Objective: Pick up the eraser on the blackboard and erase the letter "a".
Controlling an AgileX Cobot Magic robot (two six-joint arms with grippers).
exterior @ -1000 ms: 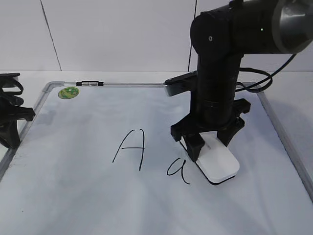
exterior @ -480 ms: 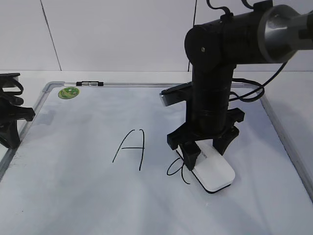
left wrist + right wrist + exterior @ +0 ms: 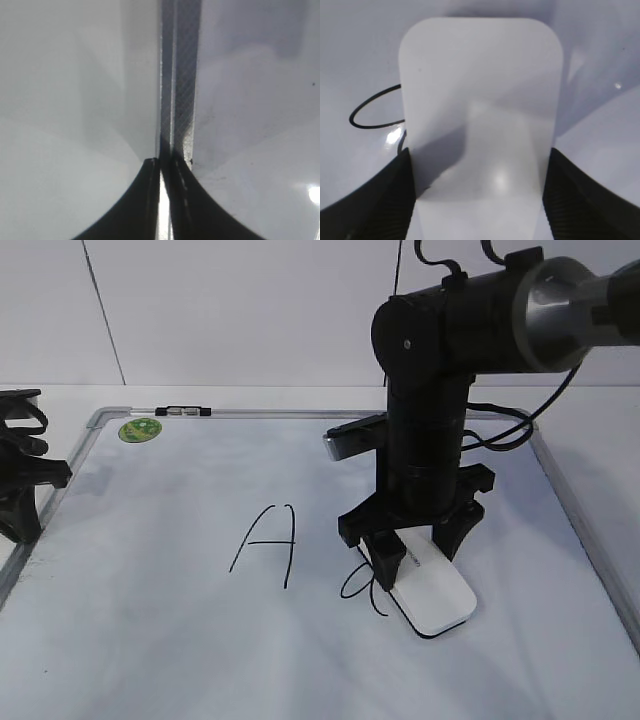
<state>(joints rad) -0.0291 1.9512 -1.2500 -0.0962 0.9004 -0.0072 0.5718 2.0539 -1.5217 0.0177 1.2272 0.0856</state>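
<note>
The right claw [image 3: 413,548] is clamped on the white plastic eraser [image 3: 432,597], which sits flat on the big white board with a grey metal frame [image 3: 100,420], near the middle. Its left edge covers part of the small black letter "a" [image 3: 356,585]. Most of it is not wiped off. The left claw [image 3: 163,167] is pressed together, far left.

Exterior camera looks slantwise down; wrist cameras sit close above the whiteboard [image 3: 150,640].

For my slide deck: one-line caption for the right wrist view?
Right end effector grips the white eraser flat on the whiteboard, covering part of the letter "a".
</note>
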